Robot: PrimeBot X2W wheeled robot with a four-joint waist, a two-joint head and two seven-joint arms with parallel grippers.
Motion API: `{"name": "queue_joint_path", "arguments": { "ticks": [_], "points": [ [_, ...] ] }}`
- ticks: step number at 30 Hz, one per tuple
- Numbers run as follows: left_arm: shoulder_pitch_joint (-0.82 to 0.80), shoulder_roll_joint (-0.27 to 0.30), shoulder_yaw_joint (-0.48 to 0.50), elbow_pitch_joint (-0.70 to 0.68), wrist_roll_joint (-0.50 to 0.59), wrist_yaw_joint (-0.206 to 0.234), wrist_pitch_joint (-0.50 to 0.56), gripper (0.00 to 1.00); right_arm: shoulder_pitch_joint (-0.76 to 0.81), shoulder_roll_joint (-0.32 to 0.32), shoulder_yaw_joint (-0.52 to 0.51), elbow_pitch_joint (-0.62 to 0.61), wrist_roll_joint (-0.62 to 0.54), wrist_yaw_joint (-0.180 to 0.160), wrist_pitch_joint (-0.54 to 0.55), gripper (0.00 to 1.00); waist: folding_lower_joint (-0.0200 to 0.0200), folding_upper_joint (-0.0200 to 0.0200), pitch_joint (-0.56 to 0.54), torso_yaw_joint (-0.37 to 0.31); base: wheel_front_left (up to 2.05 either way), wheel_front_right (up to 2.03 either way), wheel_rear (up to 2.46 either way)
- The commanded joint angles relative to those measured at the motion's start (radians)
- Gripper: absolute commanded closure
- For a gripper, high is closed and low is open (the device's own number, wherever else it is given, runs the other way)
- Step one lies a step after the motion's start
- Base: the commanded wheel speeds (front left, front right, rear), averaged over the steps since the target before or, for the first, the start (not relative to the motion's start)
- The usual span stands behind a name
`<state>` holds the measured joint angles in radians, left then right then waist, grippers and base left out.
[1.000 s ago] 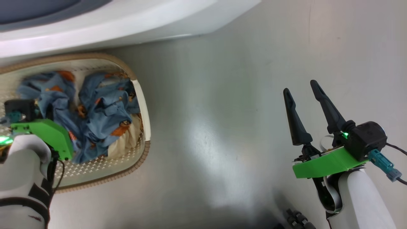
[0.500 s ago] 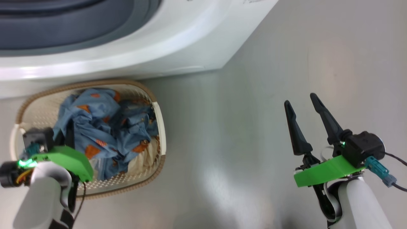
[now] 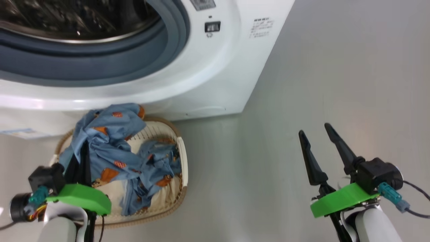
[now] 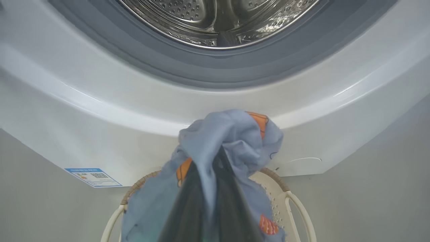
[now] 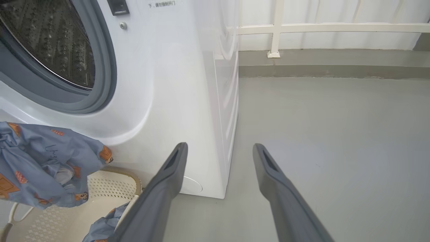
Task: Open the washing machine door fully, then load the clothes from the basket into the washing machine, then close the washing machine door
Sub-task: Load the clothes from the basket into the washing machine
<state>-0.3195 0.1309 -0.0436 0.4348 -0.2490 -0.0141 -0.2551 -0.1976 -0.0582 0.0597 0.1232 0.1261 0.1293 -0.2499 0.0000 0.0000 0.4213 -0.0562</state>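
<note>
My left gripper (image 3: 82, 156) is shut on a light-blue garment of the clothes (image 3: 111, 134), held up above the basket (image 3: 183, 161). In the left wrist view the fabric (image 4: 231, 131) bunches around my gripper (image 4: 217, 158), just below the washing machine's (image 4: 100, 111) open mouth with its grey gasket (image 3: 100, 64) and steel drum (image 4: 218, 16). More blue clothes (image 3: 158, 164) lie in the basket. My right gripper (image 3: 314, 130) hangs open over bare floor, right of the machine (image 5: 174, 84). The door is out of view.
A blue label sticker (image 4: 92, 176) sits low on the machine's front. Grey floor (image 5: 336, 134) stretches out to the right of the machine. A white railing (image 5: 275, 30) and a low kerb run along the far side.
The head camera has tilted up, bringing the machine's opening into view. My left gripper has risen from the basket with a garment hanging from it. The right gripper stays open.
</note>
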Motion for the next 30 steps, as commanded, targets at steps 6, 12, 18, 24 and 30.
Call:
{"name": "queue_joint_path", "arguments": {
  "ticks": [6, 12, 18, 24, 30],
  "points": [
    [0.095, 0.006, 0.056, -0.145, 0.024, 0.017, -0.007, 1.00, 0.061, 0.004, 0.022, -0.014, 0.006, 0.001, -0.012, 0.00, 0.0000, 0.0000, -0.158, 0.014, 0.00, 0.00, 0.00],
    [0.167, -0.006, 0.060, -0.256, 0.039, 0.026, -0.007, 1.00, 0.111, 0.005, -0.001, -0.013, 0.008, 0.001, -0.012, 0.00, 0.0000, 0.0000, -0.240, 0.023, 0.00, 0.00, 0.00],
    [0.227, -0.009, 0.079, -0.338, 0.050, 0.037, -0.007, 1.00, 0.139, 0.006, -0.006, -0.019, 0.004, 0.001, -0.012, 0.00, 0.0000, 0.0000, -0.301, 0.024, 0.00, 0.00, 0.00],
    [0.299, -0.017, 0.082, -0.403, 0.060, 0.046, -0.007, 1.00, 0.171, 0.007, -0.015, -0.029, -0.001, 0.001, -0.012, 0.00, 0.0000, 0.0000, -0.362, 0.033, 0.00, 0.00, 0.00],
    [0.352, -0.026, 0.083, -0.439, 0.063, 0.055, -0.007, 1.00, 0.196, 0.007, -0.023, -0.035, -0.003, 0.001, -0.012, 0.00, 0.0000, 0.0000, -0.399, 0.042, 0.00, 0.00, 0.00]
  ]
}}
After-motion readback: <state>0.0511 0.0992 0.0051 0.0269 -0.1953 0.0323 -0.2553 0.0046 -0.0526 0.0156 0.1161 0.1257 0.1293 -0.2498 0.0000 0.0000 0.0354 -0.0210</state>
